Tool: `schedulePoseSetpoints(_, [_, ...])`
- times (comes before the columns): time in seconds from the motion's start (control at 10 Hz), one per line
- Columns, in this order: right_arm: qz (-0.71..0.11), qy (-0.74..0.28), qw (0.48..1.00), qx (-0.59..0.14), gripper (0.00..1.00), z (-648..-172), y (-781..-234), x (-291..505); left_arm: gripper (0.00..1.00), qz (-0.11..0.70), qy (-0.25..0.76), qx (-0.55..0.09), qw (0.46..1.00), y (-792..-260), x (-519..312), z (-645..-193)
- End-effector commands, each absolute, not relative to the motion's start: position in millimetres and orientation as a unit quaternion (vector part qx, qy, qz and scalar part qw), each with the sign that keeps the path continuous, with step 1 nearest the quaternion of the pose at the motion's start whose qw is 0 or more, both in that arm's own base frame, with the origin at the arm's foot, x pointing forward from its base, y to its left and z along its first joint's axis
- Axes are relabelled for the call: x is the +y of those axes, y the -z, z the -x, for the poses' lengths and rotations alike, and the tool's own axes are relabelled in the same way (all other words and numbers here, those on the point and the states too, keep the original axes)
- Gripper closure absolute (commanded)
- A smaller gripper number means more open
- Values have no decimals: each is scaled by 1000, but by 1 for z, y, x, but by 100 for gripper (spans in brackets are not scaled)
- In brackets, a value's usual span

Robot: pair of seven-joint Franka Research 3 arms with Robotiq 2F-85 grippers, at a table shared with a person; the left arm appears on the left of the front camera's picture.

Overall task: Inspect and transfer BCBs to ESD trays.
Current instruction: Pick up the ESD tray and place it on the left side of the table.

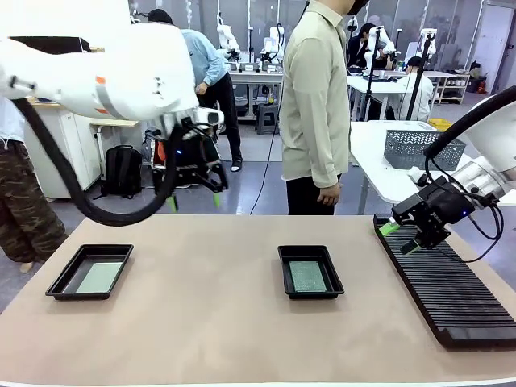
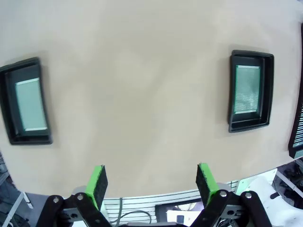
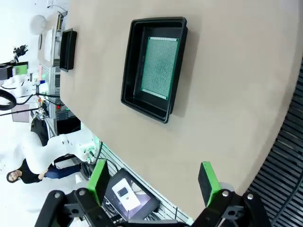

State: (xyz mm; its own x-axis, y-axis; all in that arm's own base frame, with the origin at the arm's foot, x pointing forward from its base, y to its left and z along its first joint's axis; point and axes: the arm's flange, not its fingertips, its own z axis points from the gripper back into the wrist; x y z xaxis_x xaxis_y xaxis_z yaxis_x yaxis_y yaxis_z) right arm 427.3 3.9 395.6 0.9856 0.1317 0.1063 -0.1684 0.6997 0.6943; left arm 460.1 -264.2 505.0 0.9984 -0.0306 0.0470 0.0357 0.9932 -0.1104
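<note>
Two black ESD trays rest on the tan table: one at the left (image 1: 89, 271) (image 2: 24, 101) and one in the middle (image 1: 310, 272) (image 2: 251, 90) (image 3: 154, 67). Each holds a flat BCB: a pale grey-green board (image 1: 99, 277) (image 2: 31, 104) in the left tray, a green dotted board (image 1: 307, 276) (image 2: 247, 90) (image 3: 159, 67) in the middle tray. My left gripper (image 1: 194, 197) (image 2: 152, 183) hangs open high above the table's far left part. My right gripper (image 1: 401, 236) (image 3: 152, 178) is open, well above the far end of the ribbed rack. Neither holds anything.
A long black ribbed rack (image 1: 447, 282) (image 3: 284, 161) lies along the table's right side. A person in a pale shirt (image 1: 314, 105) stands at the far edge, hands down. A grey mesh basket (image 1: 421, 148) sits on a white table behind.
</note>
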Motion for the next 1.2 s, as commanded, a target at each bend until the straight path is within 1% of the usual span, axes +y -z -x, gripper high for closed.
schedulePoseSetpoints(0.0, [-405, -88, 909, -25, 0, -436, -387, -3, 0, 62, 21, -23, 998, -496, -292, -479])
schedulePoseSetpoints(0.3, [-406, -94, 909, -19, 0, -437, -373, -11, 0, 57, 35, -22, 998, -473, -336, -493])
schedulePoseSetpoints(0.4, [-391, -82, 917, -19, 0, -433, -380, -5, 0, 56, 42, -24, 997, -464, -349, -498])
schedulePoseSetpoints(0.6, [-391, -82, 917, -19, 0, -433, -380, -5, 0, 47, 44, -24, 998, -441, -375, -508])
schedulePoseSetpoints(1.1, [-391, -82, 917, -19, 0, -433, -380, -5, 0, 39, 35, -27, 998, -397, -424, -513])
